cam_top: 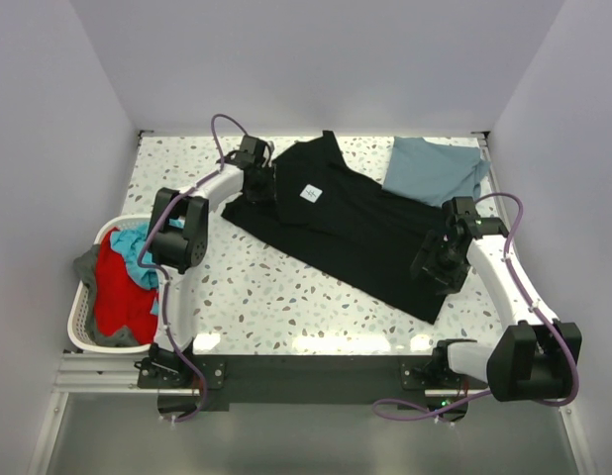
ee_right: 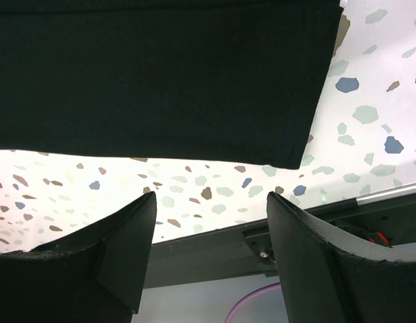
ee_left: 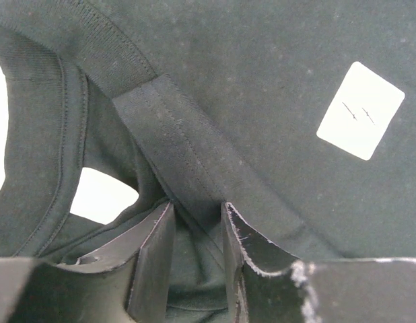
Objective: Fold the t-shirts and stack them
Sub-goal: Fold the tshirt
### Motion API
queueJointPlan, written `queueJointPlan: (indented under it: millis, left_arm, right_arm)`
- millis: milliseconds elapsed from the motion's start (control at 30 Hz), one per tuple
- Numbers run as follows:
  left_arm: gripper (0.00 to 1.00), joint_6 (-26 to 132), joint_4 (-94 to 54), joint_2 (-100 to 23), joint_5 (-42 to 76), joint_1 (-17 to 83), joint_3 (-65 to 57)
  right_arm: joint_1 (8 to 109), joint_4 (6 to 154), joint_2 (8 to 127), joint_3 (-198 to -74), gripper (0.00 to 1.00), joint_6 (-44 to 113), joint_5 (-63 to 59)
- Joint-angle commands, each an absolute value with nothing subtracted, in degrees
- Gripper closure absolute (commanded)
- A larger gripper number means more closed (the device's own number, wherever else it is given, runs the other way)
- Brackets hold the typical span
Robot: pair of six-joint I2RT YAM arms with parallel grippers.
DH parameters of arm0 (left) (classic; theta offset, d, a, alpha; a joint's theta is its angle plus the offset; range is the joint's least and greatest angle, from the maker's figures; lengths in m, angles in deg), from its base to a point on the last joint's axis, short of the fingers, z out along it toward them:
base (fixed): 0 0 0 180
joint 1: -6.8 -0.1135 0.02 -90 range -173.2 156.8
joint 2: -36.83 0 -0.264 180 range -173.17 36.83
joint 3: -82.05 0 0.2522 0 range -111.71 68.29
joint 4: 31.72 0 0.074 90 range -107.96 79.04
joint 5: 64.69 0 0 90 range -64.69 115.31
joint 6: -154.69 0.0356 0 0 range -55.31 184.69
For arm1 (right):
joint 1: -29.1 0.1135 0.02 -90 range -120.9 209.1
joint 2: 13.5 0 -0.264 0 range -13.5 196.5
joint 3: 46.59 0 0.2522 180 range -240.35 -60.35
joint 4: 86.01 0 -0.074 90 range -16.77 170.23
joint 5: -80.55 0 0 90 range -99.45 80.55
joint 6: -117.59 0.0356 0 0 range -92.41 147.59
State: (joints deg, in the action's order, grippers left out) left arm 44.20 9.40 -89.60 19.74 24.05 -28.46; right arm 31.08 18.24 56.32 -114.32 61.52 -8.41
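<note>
Your left gripper [ee_left: 194, 262] sits on the neckband of the black t-shirt [cam_top: 356, 233]. Its 2 fingers [ee_left: 154, 259] are partway closed astride a ridge of collar cloth, near the white label [ee_left: 361, 111]. Whether they actually pinch it, you cannot tell. The shirt lies spread on a slant across the table [cam_top: 266, 297], from far centre to near right. Your right gripper [ee_right: 211, 256] hangs wide open and empty, above the shirt's near-right part. The slate-blue t-shirt [cam_top: 430, 168] lies far right, just beside the black one.
</note>
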Motion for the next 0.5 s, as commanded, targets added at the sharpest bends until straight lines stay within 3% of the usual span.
queueJointPlan:
  millis: [0, 467]
  left_arm:
    - [0.65, 43.52, 6.48, -89.65, 17.84, 23.67, -29.18]
    - [0.86, 41.93, 5.69, -88.77, 16.17, 23.76, -30.41]
  right_arm:
    - [31.38, 18.80, 55.67, -114.05, 0.30, 62.39, -7.69]
    - [31.30, 18.71, 55.32, -113.79, 0.30, 62.30, -7.61]
